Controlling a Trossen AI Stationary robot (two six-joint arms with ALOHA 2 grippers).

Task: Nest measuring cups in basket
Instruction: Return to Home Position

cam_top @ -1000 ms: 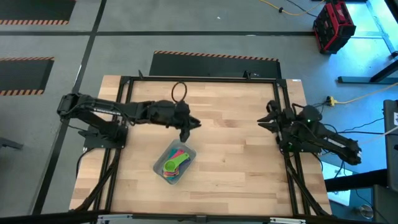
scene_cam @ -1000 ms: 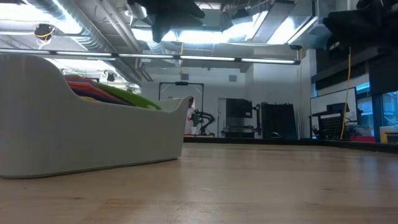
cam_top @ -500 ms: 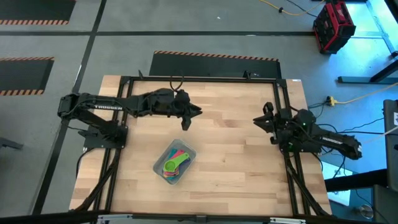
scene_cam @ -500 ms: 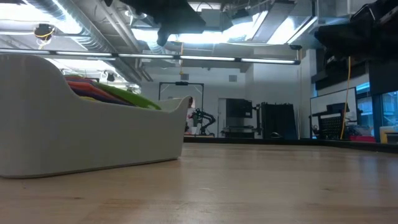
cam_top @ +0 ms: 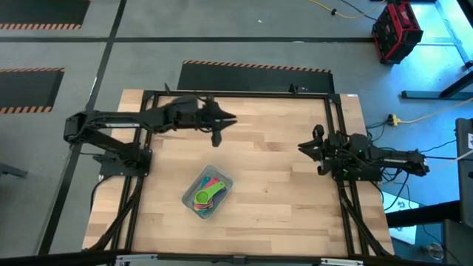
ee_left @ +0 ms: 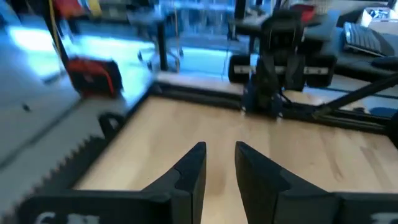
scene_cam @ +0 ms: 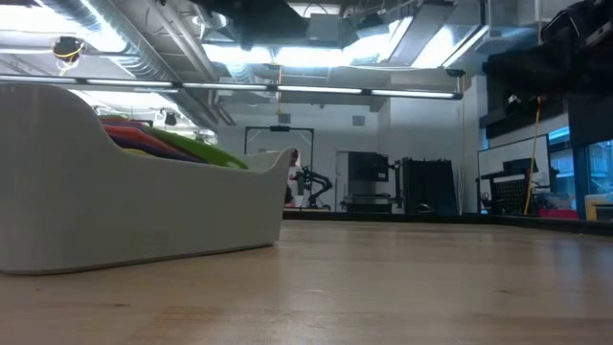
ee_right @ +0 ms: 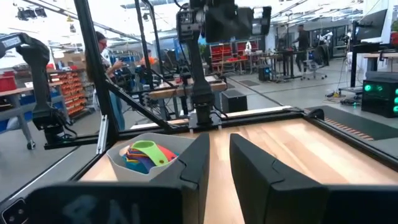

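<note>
Basket (cam_top: 228, 180) and cups (cam_top: 205, 194) diagonal.

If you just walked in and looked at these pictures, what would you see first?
First, the bright measuring cups, stacked with the green one on top, in the pale basket near the middle of the wooden table. Next, the left claw hangs above the table, apart from the basket. The right claw is over by the table's right edge, and both are empty.

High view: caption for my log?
Cups nested in the basket mid-table; left arm at far side, right arm at right edge.
</note>
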